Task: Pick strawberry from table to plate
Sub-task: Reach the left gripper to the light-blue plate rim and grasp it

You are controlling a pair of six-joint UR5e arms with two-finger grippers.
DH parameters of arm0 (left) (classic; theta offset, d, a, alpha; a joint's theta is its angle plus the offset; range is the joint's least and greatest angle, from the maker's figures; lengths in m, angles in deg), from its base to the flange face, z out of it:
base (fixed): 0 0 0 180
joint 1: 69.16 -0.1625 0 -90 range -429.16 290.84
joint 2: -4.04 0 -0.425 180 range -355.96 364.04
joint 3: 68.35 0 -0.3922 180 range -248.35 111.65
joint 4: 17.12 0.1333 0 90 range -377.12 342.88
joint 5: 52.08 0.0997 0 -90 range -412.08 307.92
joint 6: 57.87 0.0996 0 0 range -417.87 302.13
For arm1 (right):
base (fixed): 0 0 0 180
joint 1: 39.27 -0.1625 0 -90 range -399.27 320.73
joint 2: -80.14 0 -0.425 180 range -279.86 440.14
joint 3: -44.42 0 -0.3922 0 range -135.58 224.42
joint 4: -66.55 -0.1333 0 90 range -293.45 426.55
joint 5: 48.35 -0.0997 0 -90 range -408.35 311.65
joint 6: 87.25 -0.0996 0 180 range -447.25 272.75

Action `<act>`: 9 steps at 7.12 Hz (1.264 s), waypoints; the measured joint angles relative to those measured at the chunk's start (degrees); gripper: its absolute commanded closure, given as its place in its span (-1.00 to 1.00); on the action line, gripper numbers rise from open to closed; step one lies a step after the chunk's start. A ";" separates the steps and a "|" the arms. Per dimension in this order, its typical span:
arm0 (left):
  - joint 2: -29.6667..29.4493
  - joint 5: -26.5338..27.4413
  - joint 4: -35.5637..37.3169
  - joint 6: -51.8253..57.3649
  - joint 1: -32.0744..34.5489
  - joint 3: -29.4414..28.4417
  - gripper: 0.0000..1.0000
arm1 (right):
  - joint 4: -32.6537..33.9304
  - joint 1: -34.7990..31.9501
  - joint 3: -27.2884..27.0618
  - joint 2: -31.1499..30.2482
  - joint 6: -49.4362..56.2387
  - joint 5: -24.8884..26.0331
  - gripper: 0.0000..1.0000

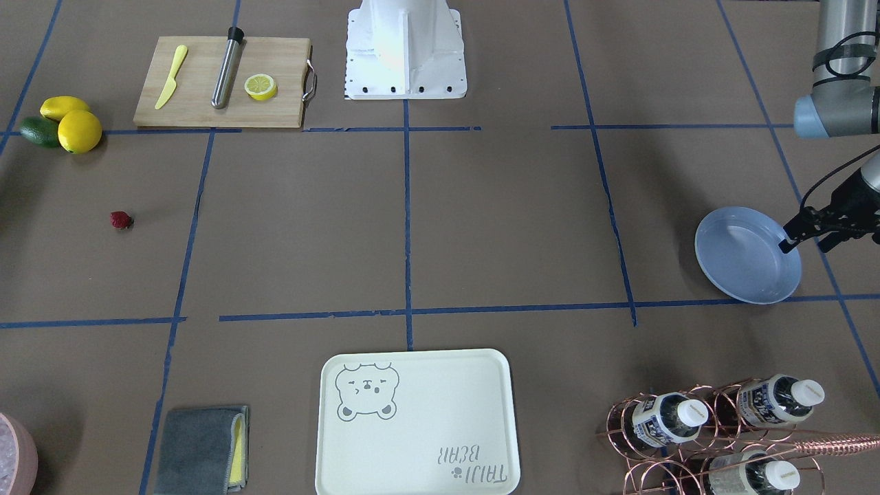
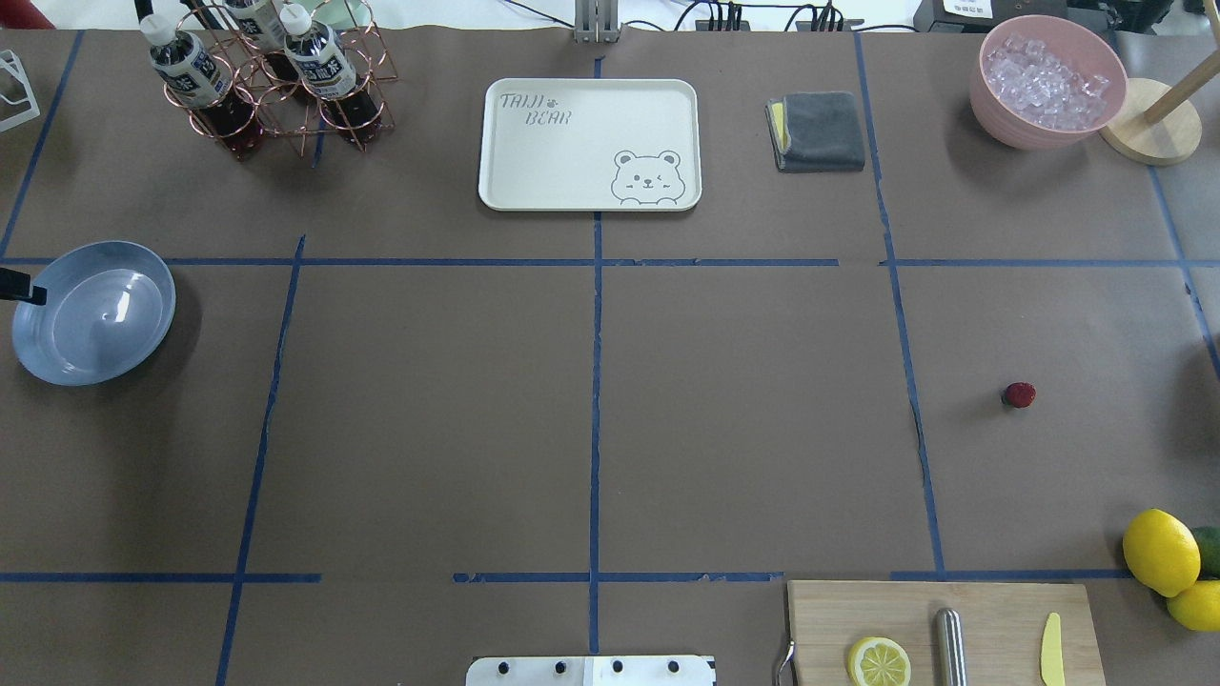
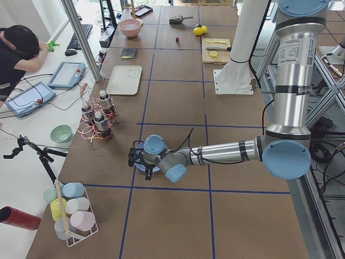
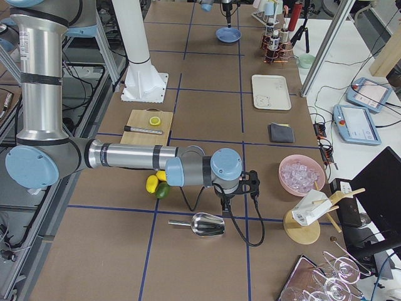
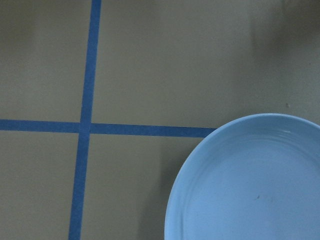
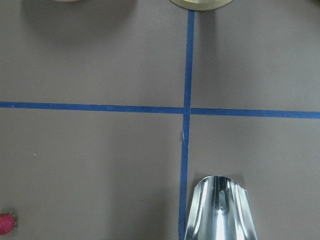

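Note:
The strawberry (image 1: 121, 220) lies alone on the brown table (image 2: 743, 410), on the robot's right side (image 2: 1019, 394). It also shows at the lower left corner of the right wrist view (image 6: 6, 223). The light-blue plate (image 1: 747, 254) sits empty at the far left (image 2: 92, 312). My left gripper (image 1: 801, 237) hovers at the plate's outer rim; it is open. My right gripper (image 4: 224, 195) hangs beyond the lemons, near a metal scoop, and is open.
Two lemons (image 2: 1160, 551) and a green fruit lie near the wooden cutting board (image 2: 1001, 610). A metal scoop (image 6: 218, 210) lies under the right wrist. The bear tray (image 2: 590, 143), a bottle rack (image 2: 272, 81), a grey cloth (image 2: 818, 131) and a pink ice bowl (image 2: 1048, 81) line the far edge.

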 measured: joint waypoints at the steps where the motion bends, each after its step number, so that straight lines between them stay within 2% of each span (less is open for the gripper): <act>1: -0.81 0.38 -0.86 -0.01 -0.71 -1.39 -0.33 | 0.00 0.00 0.00 0.00 0.00 0.00 -1.00; 7: -0.66 0.61 -1.64 0.26 -1.51 -2.69 -0.08 | -0.02 0.01 -0.64 0.07 0.00 0.00 -1.00; 8: -0.52 0.62 -1.67 0.29 -1.51 -2.74 0.38 | -0.01 0.00 -0.78 0.04 0.00 -0.02 -1.00; 9: -0.49 0.62 -1.66 0.28 -1.51 -2.76 0.97 | 0.00 0.01 -0.85 0.01 0.00 -0.06 -1.00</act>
